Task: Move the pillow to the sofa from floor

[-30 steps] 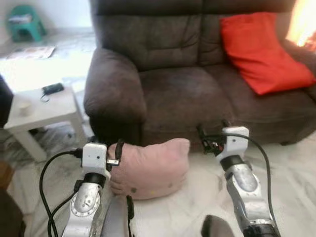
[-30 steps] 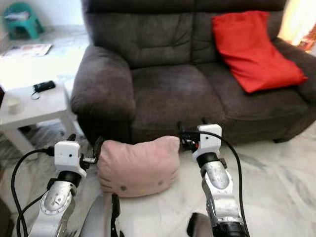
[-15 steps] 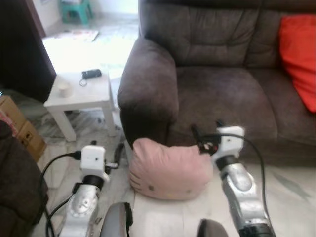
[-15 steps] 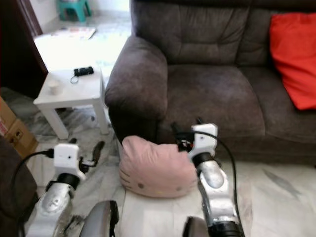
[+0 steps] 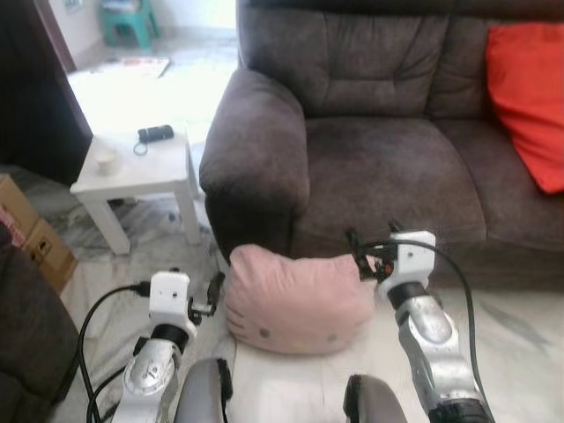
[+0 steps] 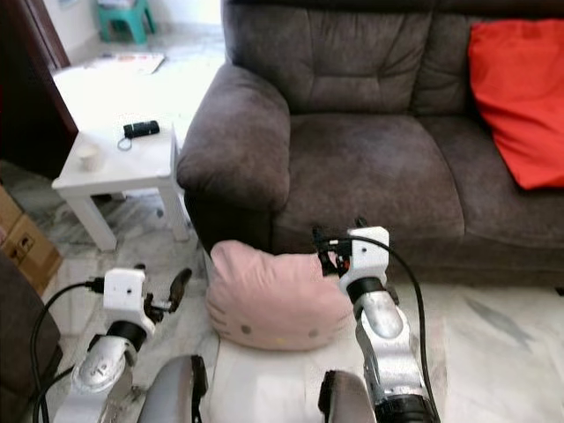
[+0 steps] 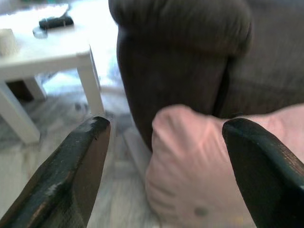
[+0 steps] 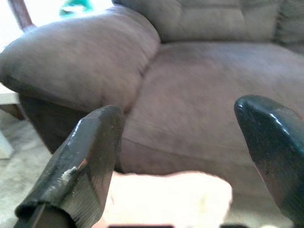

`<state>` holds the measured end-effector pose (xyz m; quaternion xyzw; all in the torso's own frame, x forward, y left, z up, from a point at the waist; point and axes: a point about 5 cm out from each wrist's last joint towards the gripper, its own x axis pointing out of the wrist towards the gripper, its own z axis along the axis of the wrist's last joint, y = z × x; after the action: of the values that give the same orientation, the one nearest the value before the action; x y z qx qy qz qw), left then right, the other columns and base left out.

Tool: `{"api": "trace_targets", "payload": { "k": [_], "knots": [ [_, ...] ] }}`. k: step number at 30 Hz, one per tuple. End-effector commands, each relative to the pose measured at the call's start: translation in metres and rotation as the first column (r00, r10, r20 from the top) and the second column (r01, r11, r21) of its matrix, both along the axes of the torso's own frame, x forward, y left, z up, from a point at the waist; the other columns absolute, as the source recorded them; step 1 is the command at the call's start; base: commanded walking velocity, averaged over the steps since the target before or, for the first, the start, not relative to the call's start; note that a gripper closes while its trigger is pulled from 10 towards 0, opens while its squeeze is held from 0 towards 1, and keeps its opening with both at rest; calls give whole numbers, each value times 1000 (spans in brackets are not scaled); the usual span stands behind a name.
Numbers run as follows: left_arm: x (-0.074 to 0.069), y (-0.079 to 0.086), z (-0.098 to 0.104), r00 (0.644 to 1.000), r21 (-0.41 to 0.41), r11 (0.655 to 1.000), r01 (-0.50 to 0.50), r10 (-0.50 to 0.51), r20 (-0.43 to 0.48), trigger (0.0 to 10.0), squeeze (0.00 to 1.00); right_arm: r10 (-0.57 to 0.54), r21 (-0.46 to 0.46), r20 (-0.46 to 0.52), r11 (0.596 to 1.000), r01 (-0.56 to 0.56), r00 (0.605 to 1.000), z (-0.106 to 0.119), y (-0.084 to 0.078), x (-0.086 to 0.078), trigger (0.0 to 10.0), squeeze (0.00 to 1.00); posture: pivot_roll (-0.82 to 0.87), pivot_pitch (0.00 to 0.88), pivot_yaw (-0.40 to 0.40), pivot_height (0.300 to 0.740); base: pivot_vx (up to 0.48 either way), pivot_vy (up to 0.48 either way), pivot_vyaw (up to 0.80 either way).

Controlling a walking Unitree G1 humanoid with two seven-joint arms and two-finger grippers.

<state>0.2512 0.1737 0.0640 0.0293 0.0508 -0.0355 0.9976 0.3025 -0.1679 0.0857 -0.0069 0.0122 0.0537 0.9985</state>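
Pink pillow (image 5: 298, 298) on the pale floor (image 5: 520, 326), resting against the front of the dark brown sofa (image 5: 379, 167) just below its left armrest; it has not yet been lifted. I hold my two arms on either side of it: my left gripper (image 5: 214, 289) just beside its left edge, my right gripper (image 5: 356, 247) at its upper right corner, an arrangement that I judge suits squeezing a soft, wide object between both arms rather than pinching it with one. Both grippers have their fingers spread wide with nothing between them, as the wrist views show. The pillow's front bears small dark dots resembling a cartoon face; no writing or brand can be read anywhere. A red cushion (image 5: 527, 97) occupies the sofa's right seat, leaving the left seat free for placement.
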Motion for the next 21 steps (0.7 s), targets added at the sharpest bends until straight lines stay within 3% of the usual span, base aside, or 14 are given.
{"api": "trace_targets", "payload": {
  "k": [1, 6, 12, 21],
  "knots": [
    [-2, 6, -4, 1000, 5, 1000, -23, 23, -7, 10000, 0, -20, 9, -23, 1000, 20, 1000, -4, -3, 1, 10000, 0, 75, 37, -17, 555, 0, 0, 0],
    [-8, 11, -19, 997, 0, 999, -51, 51, -63, 10000, 0, -6, 11, -90, 1000, 7, 996, -22, -4, -7, 10000, 0, 77, 32, -17, 555, 0, 0, 0],
    [-13, 15, -27, 993, -5, 997, -81, 80, -90, 10000, 0, -3, 8, -96, 1000, 4, 995, -25, -2, -6, 10000, 0, 78, 30, -16, 555, 0, 0, 0],
    [-11, 15, -27, 994, -7, 997, -78, 77, -82, 10000, 0, 2, 8, -82, 1000, -1, 997, -21, 1, 0, 10000, 0, 80, 30, -17, 555, 294, 0, 0]
  ]
}}
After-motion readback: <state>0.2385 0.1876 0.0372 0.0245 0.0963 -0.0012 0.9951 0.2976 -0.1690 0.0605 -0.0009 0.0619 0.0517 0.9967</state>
